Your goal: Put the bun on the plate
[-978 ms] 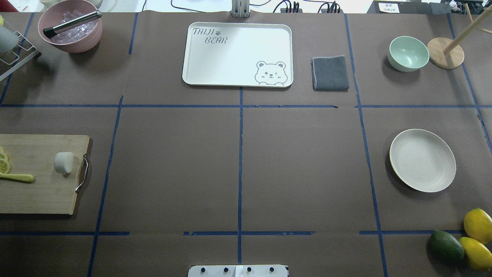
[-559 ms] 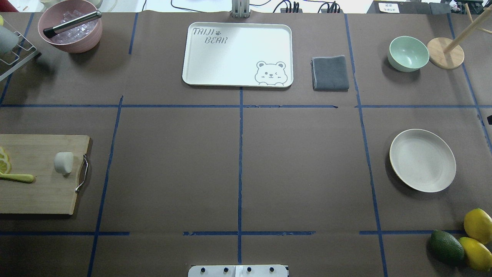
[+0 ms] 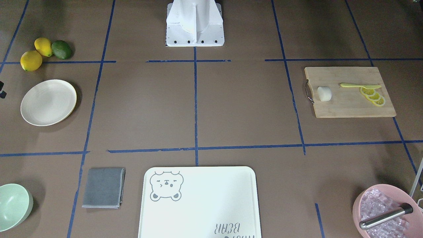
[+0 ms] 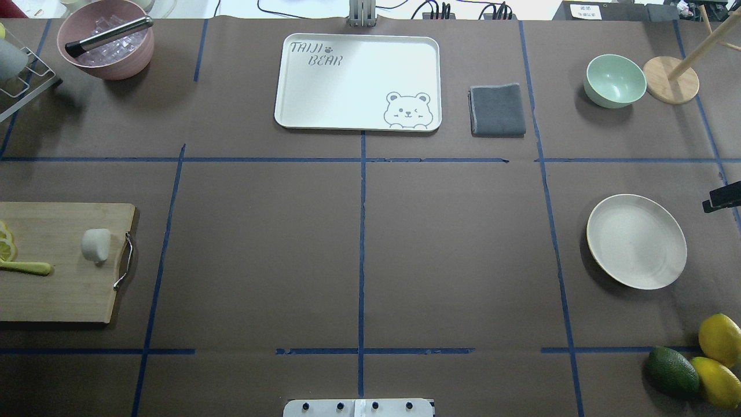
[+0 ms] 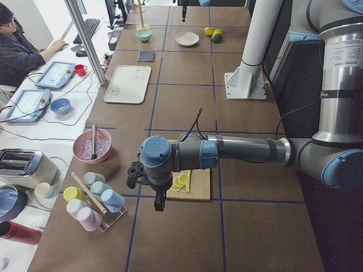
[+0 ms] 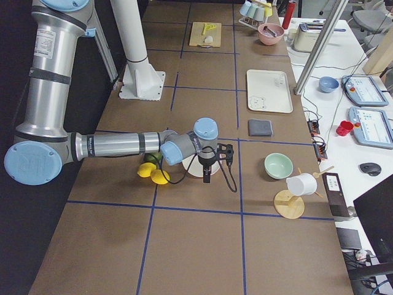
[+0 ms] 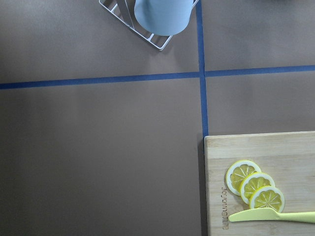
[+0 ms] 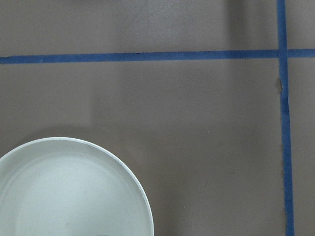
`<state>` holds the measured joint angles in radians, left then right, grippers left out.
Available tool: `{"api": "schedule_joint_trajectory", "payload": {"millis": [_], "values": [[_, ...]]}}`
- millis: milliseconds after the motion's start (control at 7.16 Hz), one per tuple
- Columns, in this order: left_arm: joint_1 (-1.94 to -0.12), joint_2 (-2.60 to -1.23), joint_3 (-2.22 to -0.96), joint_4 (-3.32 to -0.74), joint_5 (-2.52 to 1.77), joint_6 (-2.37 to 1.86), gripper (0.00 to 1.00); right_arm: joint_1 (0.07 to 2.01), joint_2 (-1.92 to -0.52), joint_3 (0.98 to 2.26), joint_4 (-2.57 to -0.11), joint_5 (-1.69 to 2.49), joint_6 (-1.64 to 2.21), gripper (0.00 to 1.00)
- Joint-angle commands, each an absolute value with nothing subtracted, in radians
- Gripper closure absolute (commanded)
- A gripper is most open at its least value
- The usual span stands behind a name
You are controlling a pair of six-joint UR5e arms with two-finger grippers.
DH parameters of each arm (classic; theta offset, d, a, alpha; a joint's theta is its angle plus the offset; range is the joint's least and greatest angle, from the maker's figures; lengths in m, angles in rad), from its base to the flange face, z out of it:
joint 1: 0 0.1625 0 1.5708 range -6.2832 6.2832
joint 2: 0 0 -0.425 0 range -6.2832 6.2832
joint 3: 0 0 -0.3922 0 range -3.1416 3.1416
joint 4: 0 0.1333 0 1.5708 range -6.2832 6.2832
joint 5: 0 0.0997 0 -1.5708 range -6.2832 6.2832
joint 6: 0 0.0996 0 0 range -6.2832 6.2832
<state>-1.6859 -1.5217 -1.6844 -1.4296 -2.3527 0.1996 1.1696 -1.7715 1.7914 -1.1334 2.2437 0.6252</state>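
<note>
The right arm is being swung in over the table. A dark tip (image 4: 722,200) of its end is now being shown at the edge of the overhead view, where a second ago nothing was being shown, and shortly after only a sliver. The right claw (image 6: 207,179) is being held pointing downward, with the bare plate (image 4: 637,241) lying just beside it, toward the table's middle. Whether its jaws are apart or together cannot be told. The left claw (image 5: 157,206) is being hung just off the outer end of the cutting board (image 4: 58,289), and its state cannot be told either. The bun (image 4: 96,244) is being gripped by neither claw. It is lying unmoved at the board's opposite end from the left claw, beyond the lemon slices (image 7: 255,186) and the yellow knife (image 7: 270,215), and well apart from the right claw. The change is being judged as mere positioning. The bun is lying on the left claw's side, so the pick is probably being left to that claw, and no part of the task is yet being completed.
</note>
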Motion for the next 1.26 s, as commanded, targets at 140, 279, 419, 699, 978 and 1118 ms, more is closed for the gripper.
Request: {"api": "schedule_joint_trajectory", "payload": {"millis": [140,279,419,699,978,1118], "values": [[-1.686,-1.519,-1.683,-1.43,-2.352,0.199,0.0,1.036,-1.769,1.772,-1.068,2.169,0.759,0.02],[-1.686,-1.519,-1.683,-1.431,-2.352,0.199,0.0,1.02,-1.763,1.743,-1.066,2.164,0.761,0.02],[-1.686,-1.519,-1.683,-1.43,-2.352,0.201,0.0,1.005,-1.761,1.715,-1.066,2.164,0.761,0.02],[-1.686,-1.517,-1.683,-1.43,-2.352,0.201,0.0,0.986,-1.761,1.692,-1.066,2.164,0.756,0.02],[-1.686,-1.517,-1.68,-1.431,-2.35,0.202,0.0,0.973,-1.758,1.69,-1.066,2.167,0.753,0.04],[-1.686,-1.517,-1.68,-1.431,-2.35,0.202,0.0,0.966,-1.758,1.689,-1.068,2.169,0.752,0.05]]}}
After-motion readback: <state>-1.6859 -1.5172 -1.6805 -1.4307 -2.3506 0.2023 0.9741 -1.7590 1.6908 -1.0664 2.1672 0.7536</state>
